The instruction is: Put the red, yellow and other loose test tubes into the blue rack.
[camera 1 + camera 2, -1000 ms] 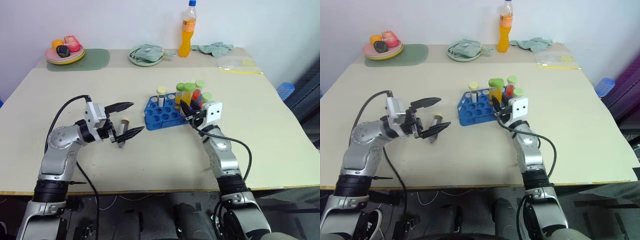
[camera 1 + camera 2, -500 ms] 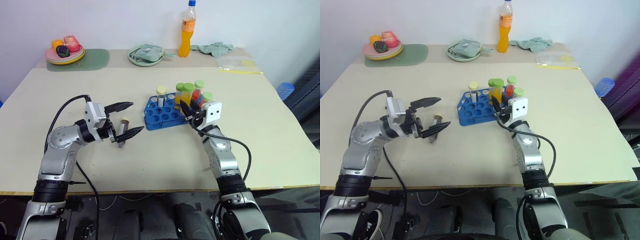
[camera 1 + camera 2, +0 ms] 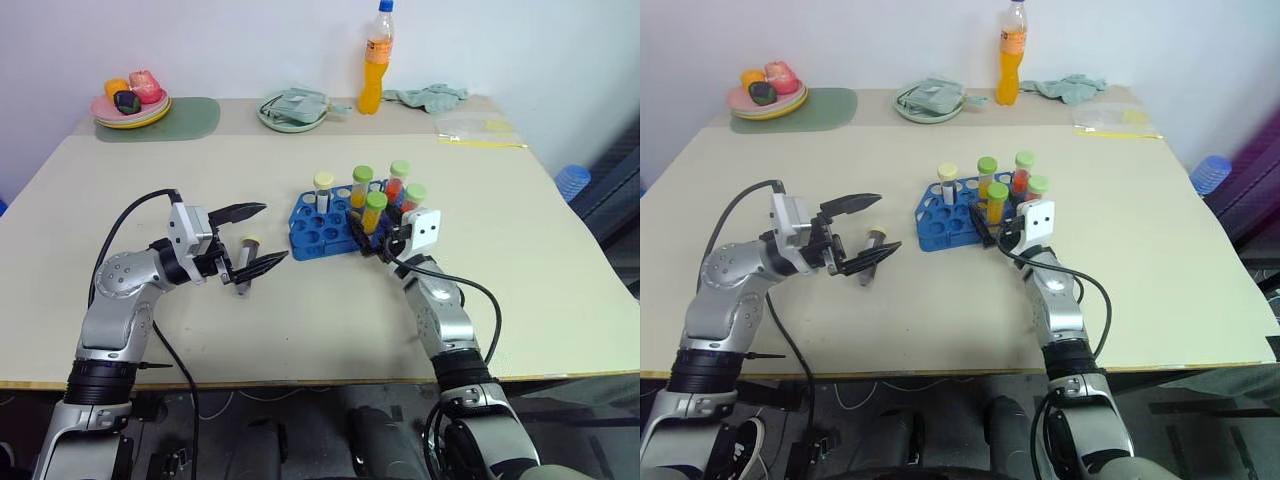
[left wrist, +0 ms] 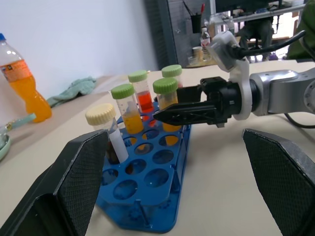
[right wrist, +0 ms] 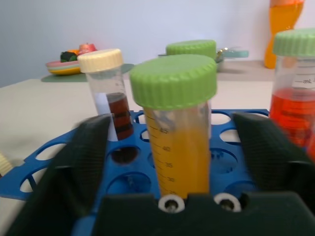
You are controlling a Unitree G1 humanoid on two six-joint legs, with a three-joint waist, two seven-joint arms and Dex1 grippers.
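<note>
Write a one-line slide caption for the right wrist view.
Open right gripper flanks a green-capped yellow tube standing in the blue rack.

Bare table (image 3: 300,320) runs wide across the lower centre of the frame and along the right side. At centre the rack (image 3: 325,228) with its upright tubes (image 3: 374,212) blocks the way, the right gripper (image 3: 372,243) just in front. Centre left, one tube (image 3: 246,262) lies beneath the spread left gripper (image 3: 254,240) fingers. Bottle (image 3: 375,58), plates (image 3: 130,108) and cloths (image 3: 428,96) line the top edge.
</note>
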